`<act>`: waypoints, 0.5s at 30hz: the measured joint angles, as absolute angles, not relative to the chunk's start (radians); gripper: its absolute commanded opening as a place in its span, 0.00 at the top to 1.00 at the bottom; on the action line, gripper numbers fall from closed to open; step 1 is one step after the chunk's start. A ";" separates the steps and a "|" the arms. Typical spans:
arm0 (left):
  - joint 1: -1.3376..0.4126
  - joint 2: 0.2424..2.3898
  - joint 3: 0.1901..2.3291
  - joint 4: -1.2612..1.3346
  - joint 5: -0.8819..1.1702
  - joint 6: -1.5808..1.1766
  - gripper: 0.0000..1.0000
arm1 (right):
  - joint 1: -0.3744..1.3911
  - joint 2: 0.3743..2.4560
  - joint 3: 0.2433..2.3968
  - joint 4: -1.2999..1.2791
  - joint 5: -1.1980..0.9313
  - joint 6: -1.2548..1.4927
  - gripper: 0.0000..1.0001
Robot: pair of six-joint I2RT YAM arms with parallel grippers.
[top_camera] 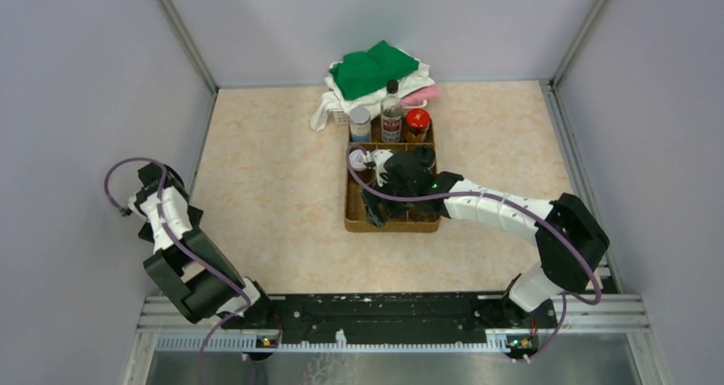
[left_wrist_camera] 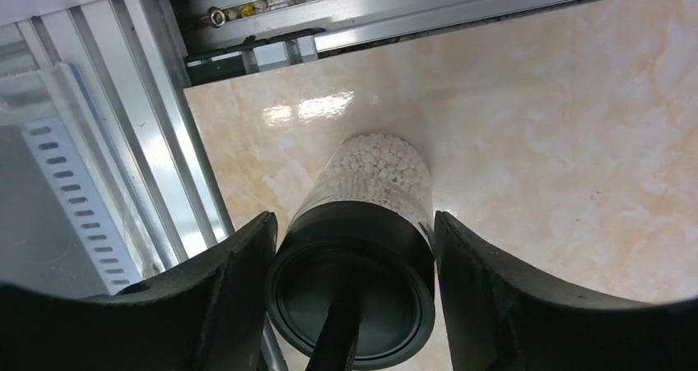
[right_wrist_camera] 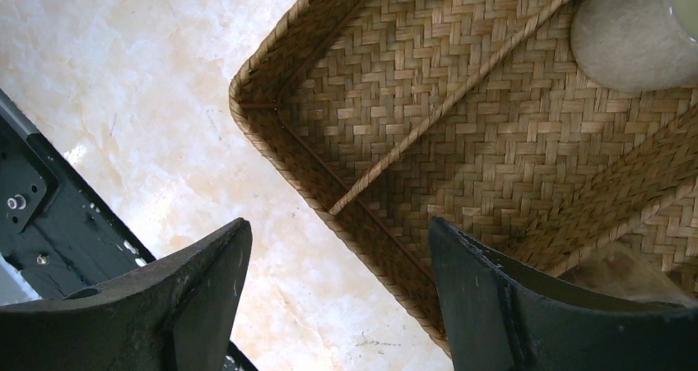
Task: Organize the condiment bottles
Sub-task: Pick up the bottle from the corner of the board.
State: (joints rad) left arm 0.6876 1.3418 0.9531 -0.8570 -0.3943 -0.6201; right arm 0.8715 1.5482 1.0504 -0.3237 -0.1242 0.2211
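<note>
Top camera is sitting high behind the arm bases, looking down and forward, taking in the whole table from far off. Left wrist camera is hanging right over the left gripper, looking down very close at a black-capped jar beside the edge rail. Right wrist camera is peering down past the right gripper, close on the woven tray. Top and right wrist views are sharing that tray. All three are sharing the marble tabletop.

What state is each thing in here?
black-lidded jar: standing on the table, lid on.
left gripper: around that jar, grip unclear.
tray: three containers standing in its back row.
right gripper: open, empty, above the tray.
tall bottle: upright, capped.
grey-lidded jar: upright, closed.
red-lidded jar: upright, closed.
</note>
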 measured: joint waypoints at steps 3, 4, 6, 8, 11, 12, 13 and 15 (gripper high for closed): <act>0.688 1.345 0.953 -0.841 -0.382 -0.607 0.43 | 0.868 1.549 1.040 -0.312 -0.123 0.229 0.22; 0.688 1.346 0.954 -0.837 -0.379 -0.603 0.48 | 0.867 1.549 1.037 -0.311 -0.123 0.231 0.22; 0.688 1.354 0.962 -0.837 -0.368 -0.592 0.60 | 0.867 1.550 1.031 -0.306 -0.123 0.233 0.22; 0.690 1.374 0.978 -0.839 -0.350 -0.577 0.71 | 0.867 1.550 1.027 -0.304 -0.122 0.236 0.22; 0.690 1.407 1.006 -0.831 -0.310 -0.539 0.78 | 0.865 1.554 1.027 -0.299 -0.121 0.239 0.23; 0.689 1.413 1.010 -0.823 -0.295 -0.523 0.79 | 0.865 1.555 1.027 -0.299 -0.120 0.240 0.22; 0.686 1.417 1.012 -0.814 -0.279 -0.507 0.80 | 0.865 1.556 1.027 -0.299 -0.119 0.240 0.22; 0.673 1.419 1.012 -0.793 -0.243 -0.479 0.81 | 0.862 1.557 1.027 -0.299 -0.116 0.244 0.22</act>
